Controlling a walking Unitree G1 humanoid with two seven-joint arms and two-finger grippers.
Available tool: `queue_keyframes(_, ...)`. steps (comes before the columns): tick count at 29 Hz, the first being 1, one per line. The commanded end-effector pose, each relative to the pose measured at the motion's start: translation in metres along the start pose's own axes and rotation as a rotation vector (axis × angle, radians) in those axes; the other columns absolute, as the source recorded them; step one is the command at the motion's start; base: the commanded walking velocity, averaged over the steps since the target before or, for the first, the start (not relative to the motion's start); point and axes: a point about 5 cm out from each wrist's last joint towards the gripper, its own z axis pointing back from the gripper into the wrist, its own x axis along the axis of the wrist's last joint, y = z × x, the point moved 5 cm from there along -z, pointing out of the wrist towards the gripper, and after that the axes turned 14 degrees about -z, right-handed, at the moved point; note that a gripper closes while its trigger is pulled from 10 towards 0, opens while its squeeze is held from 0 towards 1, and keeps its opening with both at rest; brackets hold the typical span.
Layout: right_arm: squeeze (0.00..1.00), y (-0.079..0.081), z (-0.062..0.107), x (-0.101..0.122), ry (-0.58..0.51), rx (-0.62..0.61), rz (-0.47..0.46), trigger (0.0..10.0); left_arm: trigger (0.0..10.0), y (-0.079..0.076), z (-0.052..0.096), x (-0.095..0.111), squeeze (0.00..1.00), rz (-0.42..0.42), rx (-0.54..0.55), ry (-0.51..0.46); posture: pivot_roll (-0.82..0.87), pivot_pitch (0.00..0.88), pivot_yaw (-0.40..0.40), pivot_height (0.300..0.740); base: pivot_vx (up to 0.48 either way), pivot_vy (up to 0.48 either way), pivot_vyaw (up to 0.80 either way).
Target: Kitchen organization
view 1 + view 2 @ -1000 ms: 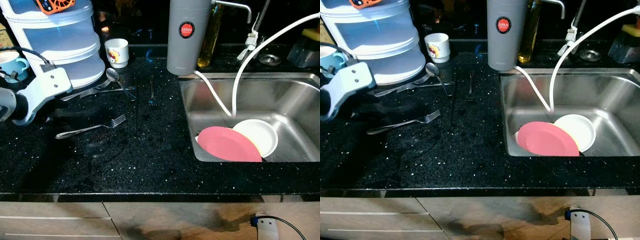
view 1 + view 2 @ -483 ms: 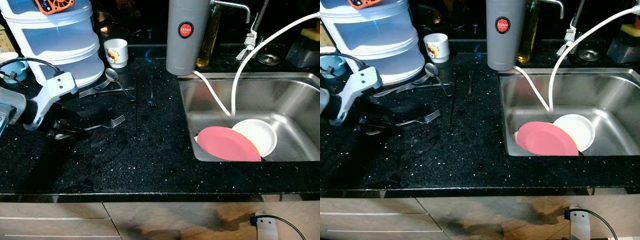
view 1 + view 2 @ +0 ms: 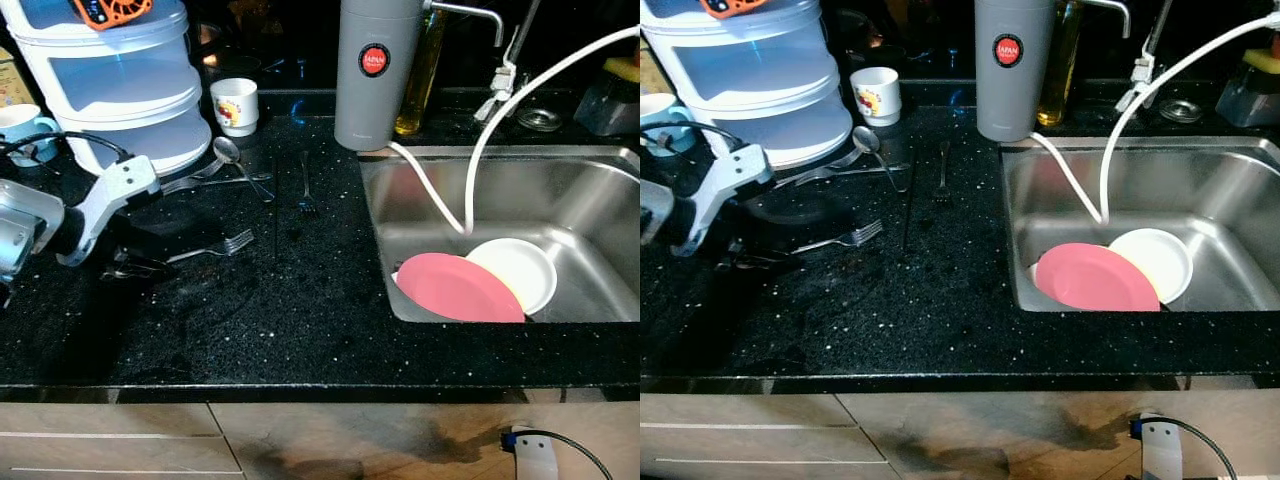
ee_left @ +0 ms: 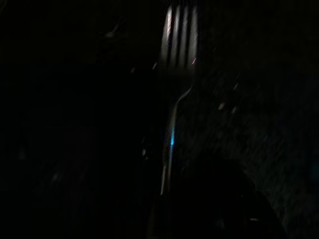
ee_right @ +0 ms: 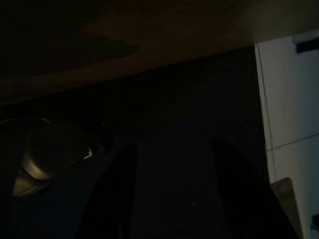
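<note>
A silver fork (image 3: 212, 246) lies on the black speckled counter (image 3: 300, 320), tines pointing toward the sink. My left gripper (image 3: 128, 266) is low on the counter at the fork's handle end. In the dark left wrist view the fork (image 4: 175, 79) runs straight along the gripper's line, tines far and handle near. A spoon (image 3: 229, 153), a second fork (image 3: 303, 181) and more cutlery (image 3: 205, 181) lie further back. In the sink (image 3: 600, 170) a pink plate (image 3: 457, 289) leans against a white plate (image 3: 522, 270). My right gripper (image 5: 174, 199) hangs idle in the dark, fingers apart.
A stacked white plastic container (image 3: 115, 85) stands at the back left, with a blue mug (image 3: 22, 124) beside it and a small white cup (image 3: 235, 104). A grey canister (image 3: 375, 70), an oil bottle (image 3: 421, 75) and a white hose (image 3: 480, 150) stand by the sink.
My left arm has swung in from the left and come down to the handle end of the fork. The fork and the other cutlery lie where they were.
</note>
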Motion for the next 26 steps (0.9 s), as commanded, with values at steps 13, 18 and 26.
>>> queue_keyframes(13,0.0,0.003,0.0,0.004,-0.011,0.004,0.002,10.0,0.0,-0.027,-0.023,-0.029,0.0,0.061,-0.165,0.118,-0.03,0.032,0.057,0.74,0.0,0.0,0.0)
queue_keyframes(18,0.0,0.002,0.0,0.004,-0.011,0.004,0.002,10.0,0.0,-0.028,-0.023,-0.034,0.0,0.058,-0.169,0.149,-0.03,0.031,0.056,0.74,0.0,0.0,0.0)
queue_keyframes(26,0.0,0.003,0.0,0.004,-0.01,0.005,0.004,10.0,0.0,-0.027,-0.028,-0.03,0.0,0.076,-0.148,0.116,-0.03,0.03,0.054,0.74,0.0,0.0,0.0)
